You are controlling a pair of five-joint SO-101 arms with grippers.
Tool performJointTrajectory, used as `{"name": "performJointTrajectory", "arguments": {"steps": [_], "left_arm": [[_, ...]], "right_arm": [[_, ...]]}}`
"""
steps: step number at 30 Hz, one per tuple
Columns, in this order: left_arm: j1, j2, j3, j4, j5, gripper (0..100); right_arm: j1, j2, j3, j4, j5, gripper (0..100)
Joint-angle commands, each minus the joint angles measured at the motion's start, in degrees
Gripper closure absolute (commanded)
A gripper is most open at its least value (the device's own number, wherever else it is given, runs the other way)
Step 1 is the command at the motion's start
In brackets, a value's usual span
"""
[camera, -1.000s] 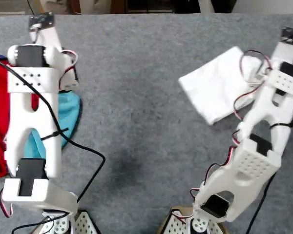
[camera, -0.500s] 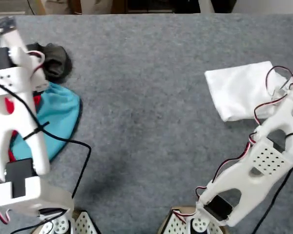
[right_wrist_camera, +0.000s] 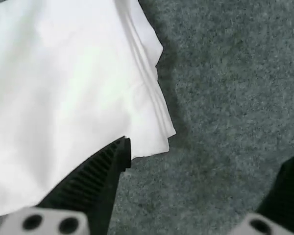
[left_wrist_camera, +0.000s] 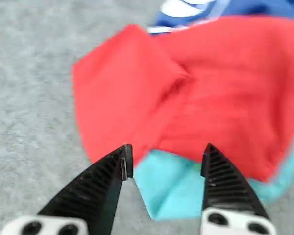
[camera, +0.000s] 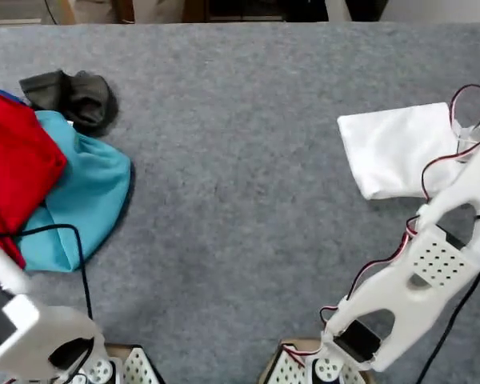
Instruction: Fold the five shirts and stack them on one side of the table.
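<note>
The folded white fabric shirt (camera: 396, 150) lay flat on the right side of the grey felt-covered bench (camera: 240, 160). The white right arm (camera: 428, 264) extended over the near right corner of this shirt. The right gripper (right_wrist_camera: 208, 154) was spread wide and held nothing. One of its black ribbed fingers (right_wrist_camera: 105, 166) was positioned over the layered edge of the white shirt, the other over bare bench.

The four remaining shirts were grouped on the left side of the bench:
- The loose red shirt (camera: 20, 164) lay on top, overlapping the crumpled turquoise shirt (camera: 88, 192).
- The bunched dark grey shirt (camera: 72, 96) sat just beside the far edge of the turquoise shirt.
- The blue shirt with white trim (left_wrist_camera: 225, 7) protruded from under the far edge of the red shirt.

The left gripper (left_wrist_camera: 167, 149) was positioned above the line where red cloth met turquoise cloth, its fingers apart and empty. It was not in contact with the cloth
</note>
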Motion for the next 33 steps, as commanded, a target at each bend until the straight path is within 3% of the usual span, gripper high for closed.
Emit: {"name": "performJointTrajectory", "arguments": {"steps": [1,6,8,11,22,25,27,29,33], "left_arm": [[-5.19,1.98,6.68,-10.20,-0.44,80],[-2.02,7.16,18.99,-22.59,-2.81,81],[-0.62,6.29,19.69,-22.33,-2.81,82],[0.26,1.98,19.69,-21.36,-2.81,98],[1.32,-11.03,22.07,-21.89,-2.55,98],[3.16,-9.98,24.70,-29.54,-1.76,92],[5.19,-6.46,27.87,-38.42,-0.79,81],[5.89,-1.71,29.63,-46.95,0.70,77],[6.07,5.05,26.99,-47.74,-0.18,78]], "right_arm": [[-1.71,-0.40,-7.60,5.98,0.09,65.8],[-3.21,-0.31,-13.32,11.25,0.09,76.5],[-3.56,-0.57,-15.16,13.36,0.09,78.7],[-3.74,-0.57,-19.30,16.35,0.09,80.0],[-1.98,-4.44,-20.00,16.70,0.00,79.9],[-2.15,-6.99,-16.66,16.70,0.00,79.9],[-2.59,-8.57,-14.37,16.70,0.00,79.9],[-2.86,-10.33,-12.44,16.70,0.00,79.9],[-2.86,-12.70,-9.45,16.53,0.00,79.9]]}}
